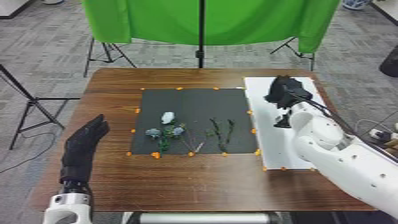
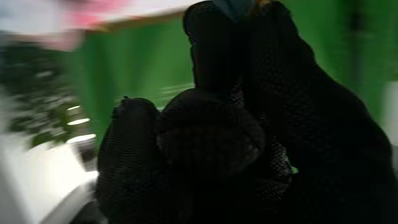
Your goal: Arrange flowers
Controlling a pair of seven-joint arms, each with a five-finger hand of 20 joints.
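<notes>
My right hand [image 1: 289,89] is over the white board [image 1: 279,150] at the right of the frame. I can't tell if it is holding anything. My left hand [image 1: 80,150], on the left, is straight and empty. The flowers [image 1: 168,118] lie on the black mat [image 1: 202,100] near the middle.

And here's the brown wooden table [image 1: 213,192], its grain running from left to right. Across its middle and on toward 12, a dark, squarish mat [image 1: 200,106] lies flat! Over at 2 o'clock, just beside it, there's the long white board [image 1: 274,146], stretching from near to far. And look at those small orange pieces [image 1: 179,88], dotted round the mat's border, with a larger cluster at its 7 o'clock!
</notes>
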